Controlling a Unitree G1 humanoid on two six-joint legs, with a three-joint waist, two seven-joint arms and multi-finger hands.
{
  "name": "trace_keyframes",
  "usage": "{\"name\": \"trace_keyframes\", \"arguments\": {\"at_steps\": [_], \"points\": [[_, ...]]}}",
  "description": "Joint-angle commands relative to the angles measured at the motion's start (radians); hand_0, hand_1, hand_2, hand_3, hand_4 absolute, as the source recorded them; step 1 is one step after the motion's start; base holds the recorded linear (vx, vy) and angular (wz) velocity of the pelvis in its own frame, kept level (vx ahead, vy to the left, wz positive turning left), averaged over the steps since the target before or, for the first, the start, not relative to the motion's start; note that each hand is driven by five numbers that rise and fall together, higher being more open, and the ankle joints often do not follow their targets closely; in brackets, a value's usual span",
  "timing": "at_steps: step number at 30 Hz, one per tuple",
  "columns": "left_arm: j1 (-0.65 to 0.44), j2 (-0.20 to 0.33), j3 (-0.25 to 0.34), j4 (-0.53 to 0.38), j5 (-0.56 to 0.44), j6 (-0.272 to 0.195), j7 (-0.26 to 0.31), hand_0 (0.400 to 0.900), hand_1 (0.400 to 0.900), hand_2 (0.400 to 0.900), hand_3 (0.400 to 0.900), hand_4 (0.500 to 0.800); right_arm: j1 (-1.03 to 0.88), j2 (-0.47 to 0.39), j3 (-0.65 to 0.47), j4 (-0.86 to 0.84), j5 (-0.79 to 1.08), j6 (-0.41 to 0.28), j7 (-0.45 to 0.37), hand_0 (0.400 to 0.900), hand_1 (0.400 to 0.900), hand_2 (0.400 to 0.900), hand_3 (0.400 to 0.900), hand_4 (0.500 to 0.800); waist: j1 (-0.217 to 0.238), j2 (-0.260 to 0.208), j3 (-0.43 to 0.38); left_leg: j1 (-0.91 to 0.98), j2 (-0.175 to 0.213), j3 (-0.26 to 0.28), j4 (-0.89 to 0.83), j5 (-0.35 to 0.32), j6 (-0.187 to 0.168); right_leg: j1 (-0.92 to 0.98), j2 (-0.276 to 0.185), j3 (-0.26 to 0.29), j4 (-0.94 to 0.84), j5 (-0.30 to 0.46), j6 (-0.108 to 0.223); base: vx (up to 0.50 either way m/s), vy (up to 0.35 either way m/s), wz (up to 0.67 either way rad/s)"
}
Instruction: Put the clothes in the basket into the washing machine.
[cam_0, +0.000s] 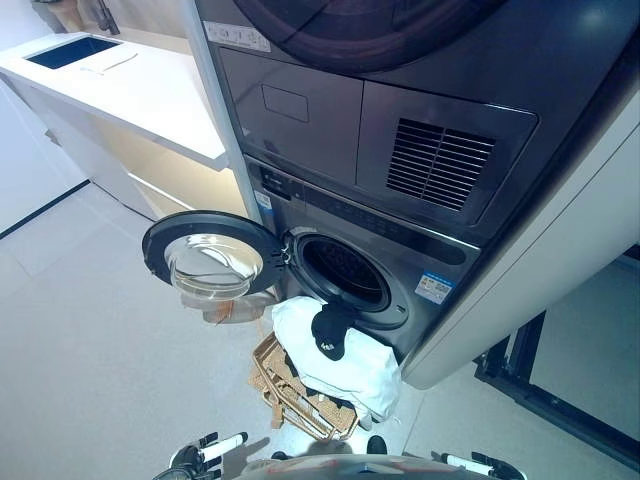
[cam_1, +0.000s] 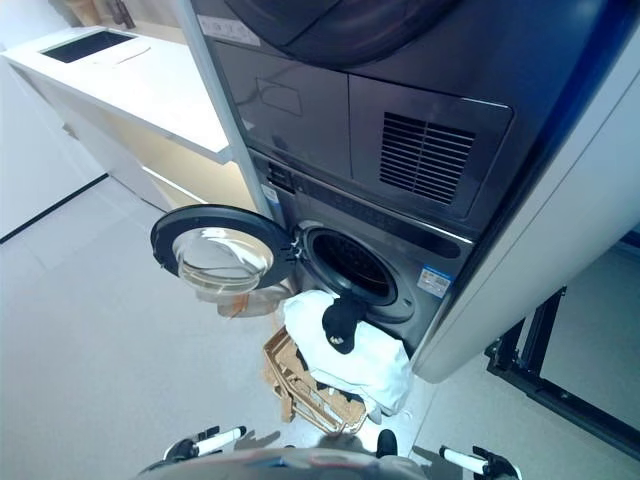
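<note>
- We look down on a grey washing machine (cam_0: 370, 270), its round door (cam_0: 210, 258) swung wide open to the left.
- A wicker basket (cam_0: 285, 385) sits on the floor just before the drum opening, heaped with white clothes (cam_0: 345, 362); a black garment (cam_0: 330, 330) lies on top, reaching up to the drum's lower rim.
- Our left hand (cam_0: 205, 452) and right hand (cam_1: 475, 462) show at the near edge, fingers straight and relaxed, holding nothing.
- A white desk (cam_0: 130, 95) stands far left.
</note>
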Motion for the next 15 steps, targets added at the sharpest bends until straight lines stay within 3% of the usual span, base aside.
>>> {"name": "trace_keyframes", "arguments": {"at_steps": [1, 6, 8, 10, 11, 14, 15], "points": [[-0.046, 0.061, -0.005, 0.005, 0.015, -0.030, 0.020, 0.900, 0.900, 0.900, 0.900, 0.800, -0.037, 0.000, 0.001, -0.006, 0.030, -0.034, -0.022, 0.900, 0.900, 0.900, 0.900, 0.800, 0.001, -0.054, 0.001, -0.046, -0.023, -0.034, -0.008, 0.028, -0.020, 0.043, -0.024, -0.023, 0.101, -0.099, 0.058, -0.02, -0.077, 0.14], [-0.056, 0.065, -0.001, 0.001, 0.001, -0.029, 0.021, 0.900, 0.900, 0.900, 0.900, 0.800, -0.045, -0.004, 0.002, -0.010, 0.037, -0.036, -0.021, 0.900, 0.900, 0.900, 0.900, 0.800, 0.004, -0.051, 0.017, -0.062, -0.004, -0.040, 0.004, 0.054, -0.031, 0.033, -0.002, -0.029, 0.129, -0.120, 0.042, -0.03, -0.096, 0.15], [-0.059, 0.063, 0.000, 0.001, -0.008, -0.031, 0.022, 0.900, 0.900, 0.900, 0.900, 0.800, -0.045, -0.012, 0.001, -0.013, 0.039, -0.040, -0.018, 0.900, 0.900, 0.900, 0.900, 0.800, 0.005, -0.058, 0.036, -0.115, -0.003, -0.057, 0.097, 0.043, -0.039, 0.023, 0.004, -0.025, 0.158, -0.131, 0.031, -0.05, -0.142, 0.14], [-0.058, 0.064, 0.000, 0.002, -0.008, -0.031, 0.021, 0.900, 0.900, 0.900, 0.900, 0.800, -0.044, -0.016, -0.001, -0.013, 0.037, -0.040, -0.016, 0.900, 0.900, 0.900, 0.900, 0.800, 0.006, -0.064, 0.042, -0.140, -0.009, -0.065, 0.145, 0.034, -0.043, 0.016, 0.003, -0.024, 0.170, -0.132, 0.028, -0.03, -0.120, 0.06], [-0.063, 0.061, -0.001, 0.000, -0.016, -0.031, 0.023, 0.900, 0.900, 0.900, 0.900, 0.800, -0.047, -0.024, -0.001, -0.018, 0.036, -0.041, -0.017, 0.900, 0.900, 0.900, 0.900, 0.800, 0.016, -0.076, 0.061, -0.180, -0.038, -0.091, 0.218, 0.025, -0.052, 0.009, -0.002, -0.021, 0.180, -0.129, 0.022, -0.03, -0.103, 0.06], [-0.064, 0.057, 0.002, 0.006, -0.020, -0.031, 0.021, 0.900, 0.900, 0.900, 0.900, 0.800, -0.046, -0.033, -0.008, -0.018, 0.039, -0.043, -0.019, 0.900, 0.900, 0.900, 0.900, 0.800, 0.014, -0.084, 0.066, -0.221, -0.049, -0.088, 0.249, 0.023, -0.051, 0.004, -0.009, -0.025, 0.183, -0.133, 0.021, -0.01, -0.099, 0.16], [-0.063, 0.056, 0.002, 0.007, -0.021, -0.029, 0.022, 0.900, 0.900, 0.900, 0.900, 0.800, -0.043, -0.034, -0.012, -0.018, 0.041, -0.042, -0.021, 0.900, 0.900, 0.900, 0.900, 0.800, 0.011, -0.082, 0.064, -0.237, -0.031, -0.064, 0.218, 0.039, -0.043, 0.009, -0.010, -0.033, 0.180, -0.137, 0.022, 0.05, -0.022, 0.08]]}}
